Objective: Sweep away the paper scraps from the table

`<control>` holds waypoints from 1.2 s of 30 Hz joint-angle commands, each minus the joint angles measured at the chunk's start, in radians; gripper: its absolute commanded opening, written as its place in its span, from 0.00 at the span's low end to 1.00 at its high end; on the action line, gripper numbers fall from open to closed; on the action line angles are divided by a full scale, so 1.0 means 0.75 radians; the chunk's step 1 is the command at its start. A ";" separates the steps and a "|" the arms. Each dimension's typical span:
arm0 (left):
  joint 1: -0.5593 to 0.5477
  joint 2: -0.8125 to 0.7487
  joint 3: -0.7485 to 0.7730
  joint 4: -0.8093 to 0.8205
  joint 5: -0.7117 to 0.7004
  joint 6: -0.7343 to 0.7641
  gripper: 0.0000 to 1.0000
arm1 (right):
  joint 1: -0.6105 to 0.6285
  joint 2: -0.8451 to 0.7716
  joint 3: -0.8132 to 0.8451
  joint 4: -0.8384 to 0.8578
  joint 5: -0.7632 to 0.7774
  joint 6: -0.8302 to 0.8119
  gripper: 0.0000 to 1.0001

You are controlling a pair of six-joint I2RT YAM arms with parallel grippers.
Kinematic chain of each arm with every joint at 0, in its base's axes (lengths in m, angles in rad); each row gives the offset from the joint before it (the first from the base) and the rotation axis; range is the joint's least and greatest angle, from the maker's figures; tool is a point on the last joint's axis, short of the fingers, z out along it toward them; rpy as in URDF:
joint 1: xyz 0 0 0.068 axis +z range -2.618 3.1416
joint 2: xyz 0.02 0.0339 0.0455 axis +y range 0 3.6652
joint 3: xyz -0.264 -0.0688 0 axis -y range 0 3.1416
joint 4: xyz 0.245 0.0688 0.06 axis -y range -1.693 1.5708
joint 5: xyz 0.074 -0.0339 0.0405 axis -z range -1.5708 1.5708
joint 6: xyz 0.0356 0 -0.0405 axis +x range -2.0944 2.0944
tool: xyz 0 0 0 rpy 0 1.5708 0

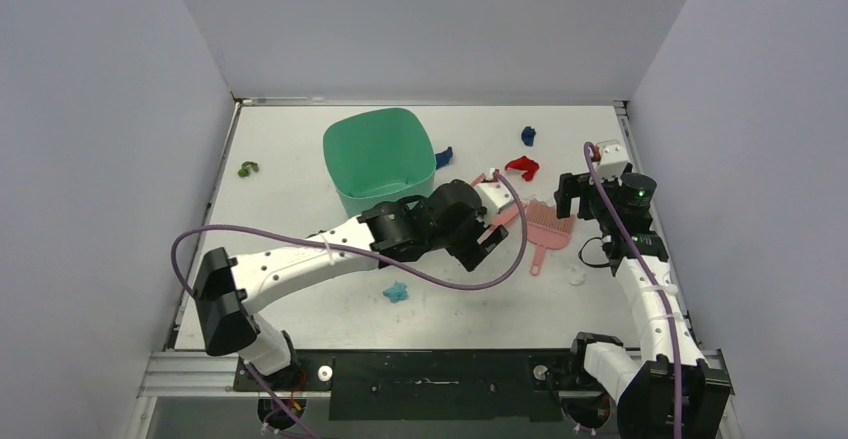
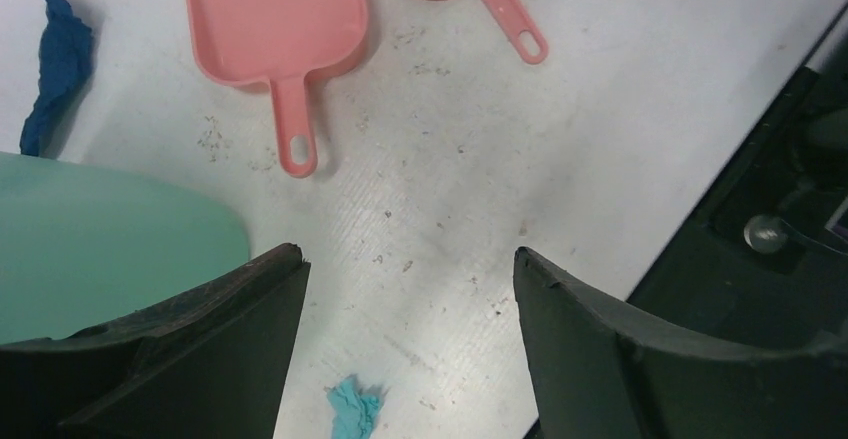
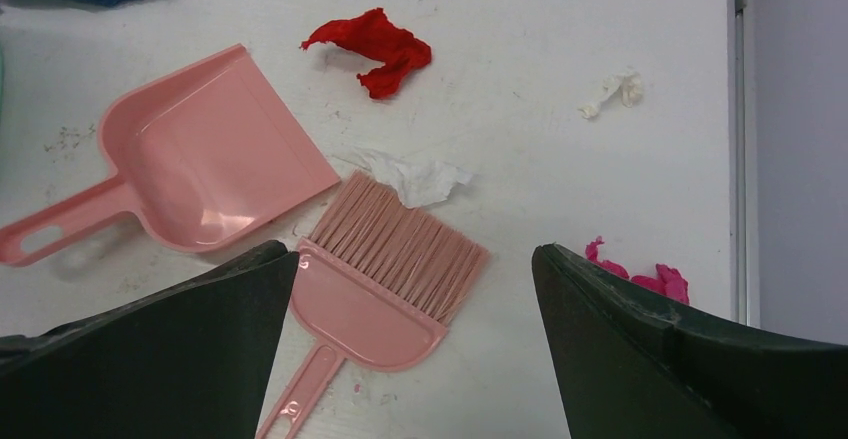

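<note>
Paper scraps lie on the white table (image 1: 300, 209): a red one (image 1: 522, 166) (image 3: 380, 49), dark blue ones (image 1: 528, 136) (image 1: 444, 156) (image 2: 60, 59), a teal one (image 1: 397, 291) (image 2: 355, 409) and an olive green one (image 1: 247, 169). The pink dustpan (image 3: 200, 154) (image 2: 275, 19) and pink brush (image 1: 550, 227) (image 3: 385, 279) lie flat side by side. My left gripper (image 1: 483, 247) (image 2: 410, 259) is open and empty above the table, near the dustpan's handle. My right gripper (image 1: 577, 209) (image 3: 410, 254) is open and empty above the brush.
A green bin (image 1: 380, 159) stands at the back centre, beside my left arm. White paper wads (image 3: 425, 179) (image 3: 612, 91) and a magenta scrap (image 3: 640, 274) lie near the brush and the table's right edge. Grey walls close in three sides.
</note>
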 commanded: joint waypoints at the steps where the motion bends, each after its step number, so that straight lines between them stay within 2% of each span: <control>1: 0.002 0.161 0.046 0.160 -0.144 -0.029 0.74 | -0.005 0.023 0.039 0.082 0.080 0.029 0.92; 7: 0.059 0.468 0.269 0.122 -0.142 -0.076 0.75 | -0.011 0.021 0.042 0.075 0.130 0.032 0.92; 12: 0.129 0.599 0.306 0.142 -0.136 -0.131 0.77 | -0.016 -0.047 0.006 0.120 0.181 0.025 0.93; 18: 0.181 0.668 0.278 0.251 -0.152 -0.179 0.76 | -0.018 -0.022 0.014 0.109 0.185 0.009 0.94; 25: 0.232 0.749 0.272 0.340 -0.137 -0.152 0.70 | -0.019 -0.018 0.011 0.114 0.228 -0.002 0.95; 36: 0.244 0.772 0.235 0.351 -0.129 -0.148 0.66 | -0.028 -0.013 0.006 0.107 0.205 -0.006 0.96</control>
